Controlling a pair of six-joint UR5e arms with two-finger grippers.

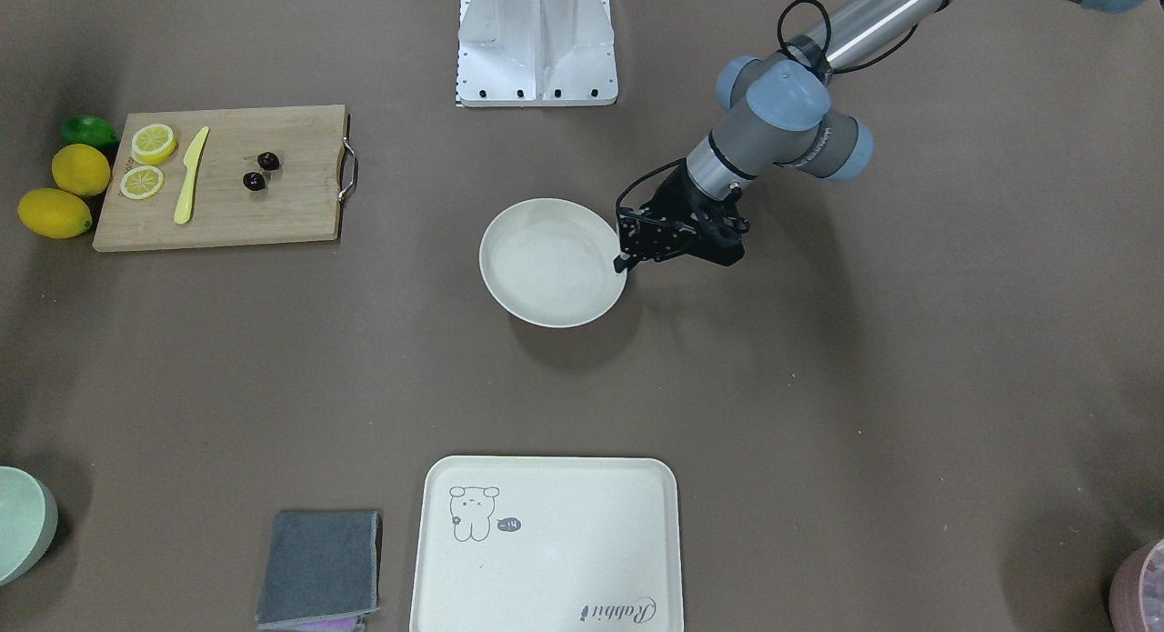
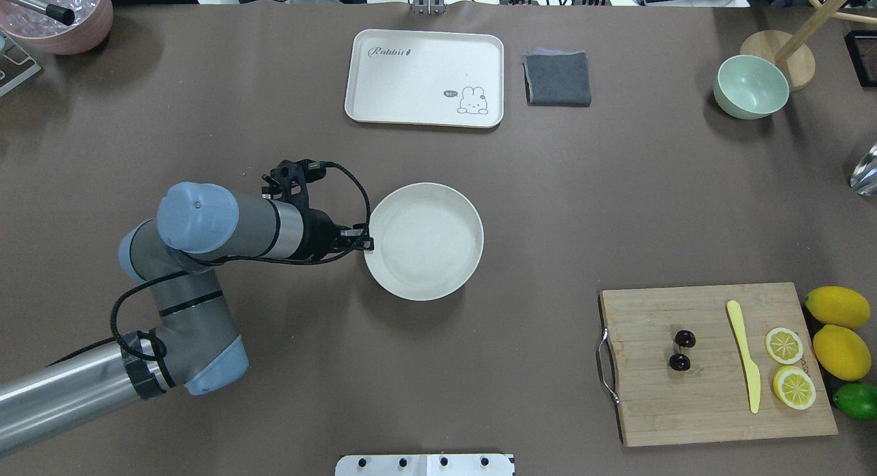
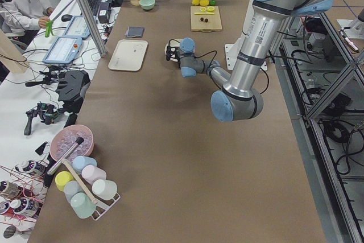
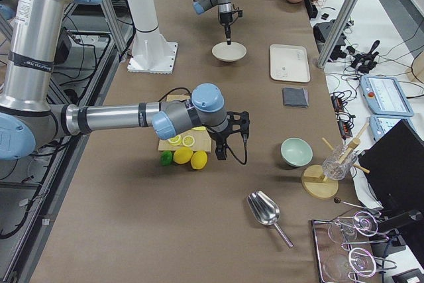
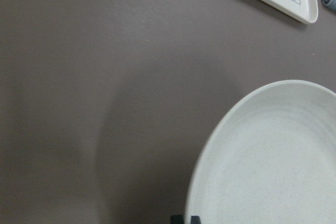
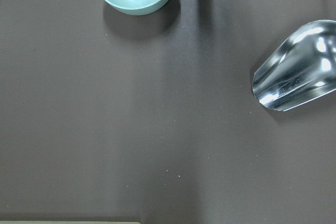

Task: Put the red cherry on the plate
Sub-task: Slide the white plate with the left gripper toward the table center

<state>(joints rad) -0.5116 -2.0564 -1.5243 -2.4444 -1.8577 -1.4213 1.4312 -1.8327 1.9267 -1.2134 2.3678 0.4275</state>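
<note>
The red cherry (image 2: pixel 680 361) is a pair of tiny dark maroon cherries lying on a wooden cutting board (image 2: pixel 712 407), far to the right of the plate; it also shows in the front view as the cherry (image 1: pixel 254 181). The round off-white plate (image 2: pixel 425 243) is held by my left gripper just above mid-table with nothing on it. My left gripper (image 2: pixel 368 243) points down at the plate's left rim. In the left wrist view its fingertips (image 5: pixel 177 219) stand almost together astride the rim of the plate (image 5: pixel 273 156). My right gripper (image 4: pixel 220 154) hangs beside the lemons, seen only from the right side, and I cannot tell whether it is open.
The board also carries a yellow knife (image 2: pixel 743 356) and two lemon slices (image 2: pixel 784 345). Two lemons (image 2: pixel 839 351) and a lime (image 2: pixel 856 401) lie at its right. At the far side are a cream tray (image 2: pixel 384 79), a grey cloth (image 2: pixel 557 79) and a green bowl (image 2: pixel 750 87). A metal scoop (image 6: pixel 296 69) lies near it.
</note>
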